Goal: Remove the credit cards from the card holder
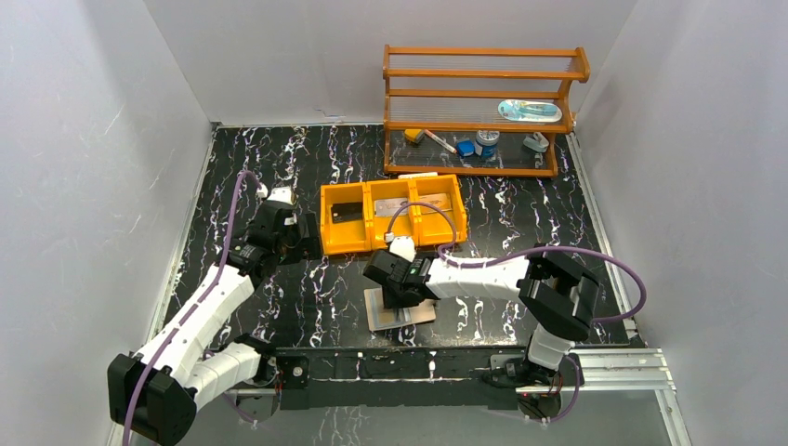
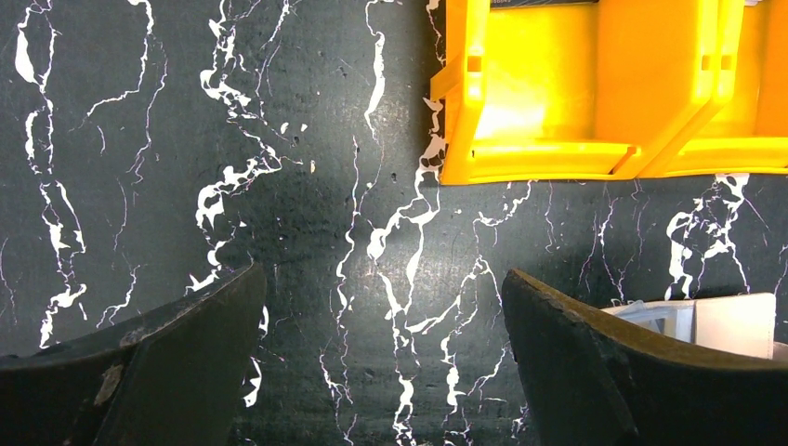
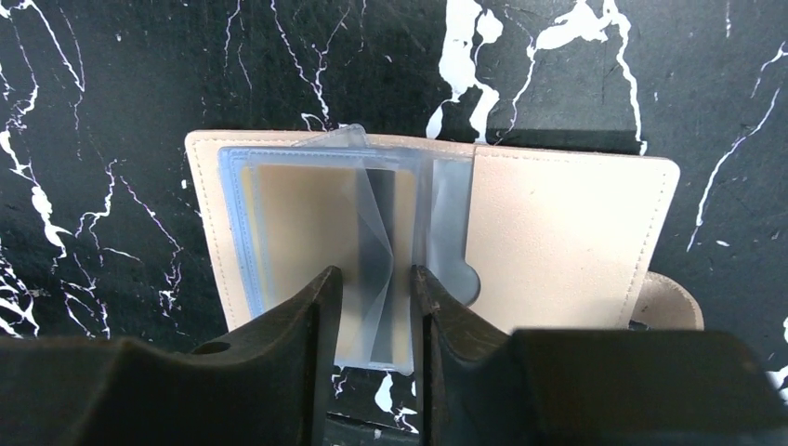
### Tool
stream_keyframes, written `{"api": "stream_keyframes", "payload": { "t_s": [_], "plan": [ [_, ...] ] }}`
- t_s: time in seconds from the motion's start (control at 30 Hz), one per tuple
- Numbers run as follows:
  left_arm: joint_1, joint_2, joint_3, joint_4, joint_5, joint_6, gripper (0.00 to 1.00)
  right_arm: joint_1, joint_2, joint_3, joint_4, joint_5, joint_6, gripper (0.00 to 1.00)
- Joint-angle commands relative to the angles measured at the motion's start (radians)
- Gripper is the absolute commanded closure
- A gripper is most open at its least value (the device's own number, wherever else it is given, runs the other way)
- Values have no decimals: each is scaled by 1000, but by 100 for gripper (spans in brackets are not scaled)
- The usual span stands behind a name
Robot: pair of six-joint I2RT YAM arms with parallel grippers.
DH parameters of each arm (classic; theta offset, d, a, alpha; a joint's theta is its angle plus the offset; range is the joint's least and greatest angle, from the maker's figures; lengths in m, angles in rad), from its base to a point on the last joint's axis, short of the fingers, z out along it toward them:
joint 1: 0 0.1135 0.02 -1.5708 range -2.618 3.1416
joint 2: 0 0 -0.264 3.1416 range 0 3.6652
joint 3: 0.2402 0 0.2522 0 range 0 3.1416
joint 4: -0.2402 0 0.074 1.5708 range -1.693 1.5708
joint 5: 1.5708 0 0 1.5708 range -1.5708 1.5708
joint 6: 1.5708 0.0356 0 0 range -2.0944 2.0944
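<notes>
The card holder (image 3: pixel 567 232) lies open and flat on the black marble table, tan, with a side tab at its right. It also shows in the top view (image 1: pixel 420 314) under the right arm. Clear grey-blue sleeves (image 3: pixel 372 214) fan up from its left panel, and an orange-tan card (image 3: pixel 297 223) sits inside them. My right gripper (image 3: pixel 376 279) hangs just above the holder's middle, its jaws narrowly apart with loose sleeves between the fingertips; no firm hold shows. My left gripper (image 2: pixel 383 288) is wide open and empty over bare table, near the orange tray's left front corner.
The orange three-compartment tray (image 1: pixel 346 243) stands behind the holder, with a black item (image 1: pixel 348 212) and greyish flat pieces (image 1: pixel 409 197) in it. Its front wall shows in the left wrist view (image 2: pixel 539 158). A wooden shelf (image 1: pixel 479 111) with small items stands at the back right.
</notes>
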State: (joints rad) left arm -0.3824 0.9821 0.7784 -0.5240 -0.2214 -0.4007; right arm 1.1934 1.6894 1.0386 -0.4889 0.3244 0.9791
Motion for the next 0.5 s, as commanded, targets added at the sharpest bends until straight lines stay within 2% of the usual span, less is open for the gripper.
{"api": "stream_keyframes", "payload": {
  "t_s": [0.0,0.1,0.27,0.33,0.47],
  "plan": [
    [4,5,5,1,13,11,2,4,18,29,-8,31,-4,63],
    [4,8,4,2,17,12,2,6,10,10,9,31,-6,75],
    [4,9,4,2,25,13,2,6,21,21,5,28,-15,88],
    [4,10,1,3,41,11,2,6,20,20,13,23,-19,96],
    [4,21,-2,5,87,7,2,0,-11,-17,62,12,-16,100]
  ]
}}
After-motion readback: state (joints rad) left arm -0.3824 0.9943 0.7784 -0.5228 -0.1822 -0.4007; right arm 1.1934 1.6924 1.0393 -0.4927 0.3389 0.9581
